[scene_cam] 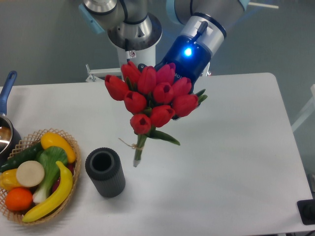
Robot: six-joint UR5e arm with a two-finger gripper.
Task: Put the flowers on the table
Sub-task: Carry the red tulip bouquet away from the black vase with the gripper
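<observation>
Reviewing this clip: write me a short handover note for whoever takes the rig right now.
Pincer: hidden behind the flowers; open or shut cannot be seen, though the bunch hangs from the arm.
Flowers: in the air over the table, stems pointing down, right of the dark vase.
Done: the bunch is lifted and out of the vase.
Left: lower it onto bare tabletop, release, withdraw.
The fruit basket sits at the left edge.

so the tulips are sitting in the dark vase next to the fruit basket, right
Not quite. The camera view shows the tulips out of the dark vase, hanging to its upper right in front of the arm's blue-lit wrist. The vase stands with nothing in its mouth, and it is indeed next to the fruit basket. The gripper itself is hidden behind the blooms.
</observation>
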